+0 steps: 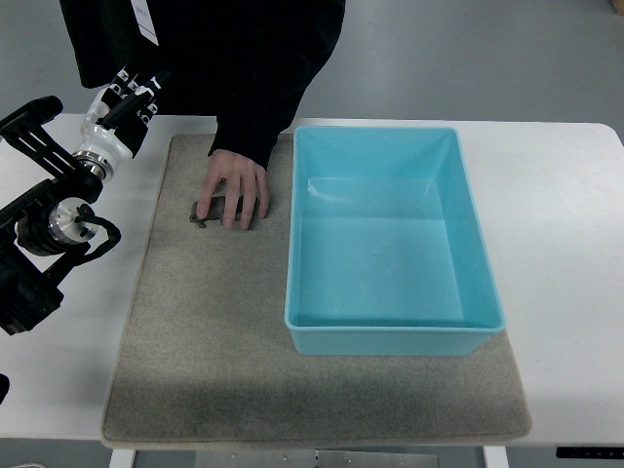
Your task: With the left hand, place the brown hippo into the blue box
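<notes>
On the white table (585, 244) lies a grey-beige mat (214, 361), and on the mat's right half sits the blue box (390, 336), a light blue rectangular bin with nothing visible inside it. The brown hippo (207, 213) rests on the mat to the left of the box, near the mat's far edge and apart from the box wall. Only a small dark part of the toy shows, because a person's hand (234, 190) lies palm down over it with its fingers spread across the top. The person's black sleeve (255, 97) reaches in from the far side of the table.

The left hand (125, 102) of the robot is at the upper left, over the table's far-left corner and just off the mat's corner, well apart from the hippo. It sits at the end of a white wrist, with the black arm segments angling down toward the lower-left edge of the view. The hand points away toward the far side; its dark fingers are bunched close against the person's dark clothing, and I cannot tell whether they are curled or loose. They hold nothing that can be seen.
</notes>
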Available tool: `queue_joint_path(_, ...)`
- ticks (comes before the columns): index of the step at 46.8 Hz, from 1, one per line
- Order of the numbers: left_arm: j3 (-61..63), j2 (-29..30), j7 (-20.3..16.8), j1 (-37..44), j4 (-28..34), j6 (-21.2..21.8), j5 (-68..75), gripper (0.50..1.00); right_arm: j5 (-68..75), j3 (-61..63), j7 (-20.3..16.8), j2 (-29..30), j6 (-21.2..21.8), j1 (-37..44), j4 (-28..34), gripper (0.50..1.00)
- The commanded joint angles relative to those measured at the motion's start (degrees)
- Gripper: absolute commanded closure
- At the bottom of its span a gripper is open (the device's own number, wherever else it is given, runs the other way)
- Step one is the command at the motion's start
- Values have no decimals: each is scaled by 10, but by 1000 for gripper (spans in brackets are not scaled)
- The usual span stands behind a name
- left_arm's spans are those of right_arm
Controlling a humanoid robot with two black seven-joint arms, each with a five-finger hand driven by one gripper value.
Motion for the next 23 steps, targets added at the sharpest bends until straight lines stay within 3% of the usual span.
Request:
queue_joint_path(1,0,1,0,1,0,1,-1,501,0,0,0,0,0,0,0,564)
queue_joint_path(23,0,7,-4,0,0,-27,-2,501,0,0,0,0,0,0,0,564)
